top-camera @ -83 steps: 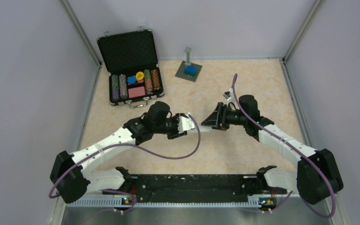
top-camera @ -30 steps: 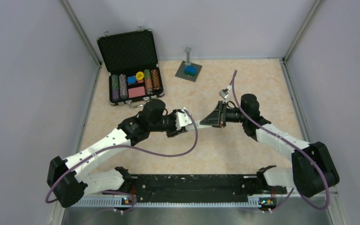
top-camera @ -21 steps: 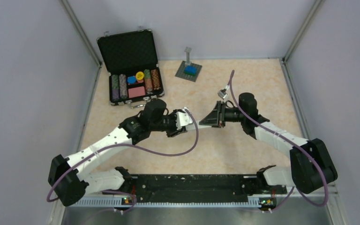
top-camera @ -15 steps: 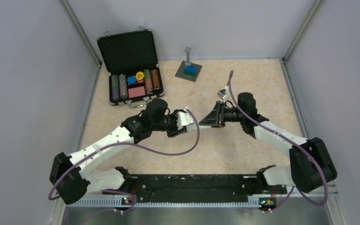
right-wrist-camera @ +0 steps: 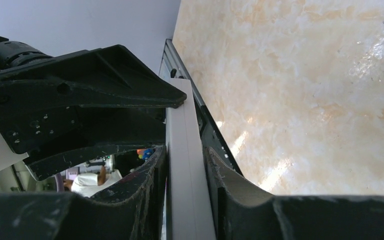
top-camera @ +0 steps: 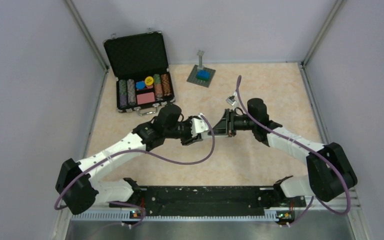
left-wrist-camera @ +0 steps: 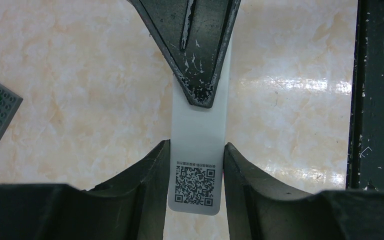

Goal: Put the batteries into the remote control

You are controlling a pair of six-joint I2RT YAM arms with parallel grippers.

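In the top view the left gripper [left-wrist-camera: 195,150] and the right gripper [right-wrist-camera: 185,155] are meeting mid-frame. The left is clamping the remote control [left-wrist-camera: 200,125], the right is flanking it, grip unclear. The table [top-camera: 240,160] is lying open around.

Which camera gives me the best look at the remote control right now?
Left wrist: the remote control shows its plain back and QR label, clamped between the left fingers. Right wrist shows only its thin edge between the right fingers. Top external barely shows it.
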